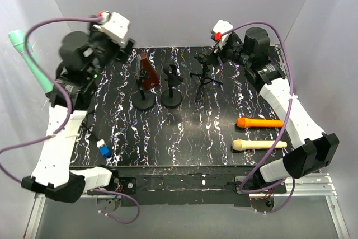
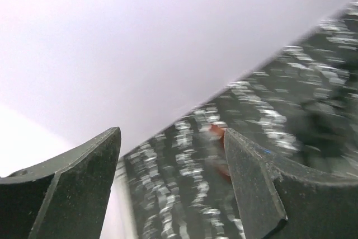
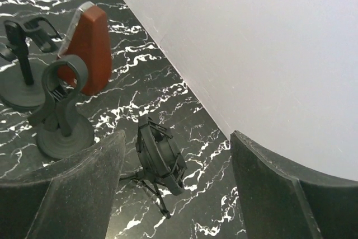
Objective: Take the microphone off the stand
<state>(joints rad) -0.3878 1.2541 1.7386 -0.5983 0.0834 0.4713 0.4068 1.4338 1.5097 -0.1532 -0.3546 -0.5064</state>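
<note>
Three black stands sit at the back of the marbled table: a round-base stand (image 1: 144, 98) by a red-brown wedge (image 1: 148, 73), a round-base ring-clip stand (image 1: 172, 85) and a tripod shock mount (image 1: 204, 76). No microphone sits in the ring clip (image 3: 62, 79) or the shock mount (image 3: 159, 158). A green microphone (image 1: 31, 62) is held up on a stand at the table's left side, by the left arm. An orange microphone (image 1: 260, 122) and a beige microphone (image 1: 259, 145) lie at the right. My left gripper (image 2: 172, 138) is open and empty at the back left (image 1: 126, 47). My right gripper (image 3: 178, 138) hangs open over the shock mount (image 1: 212, 54).
A small blue and white object (image 1: 103, 149) lies near the front left edge. White walls close in the back and both sides. The red-brown wedge (image 3: 92, 43) stands behind the clip stands. Purple cables loop from both arms.
</note>
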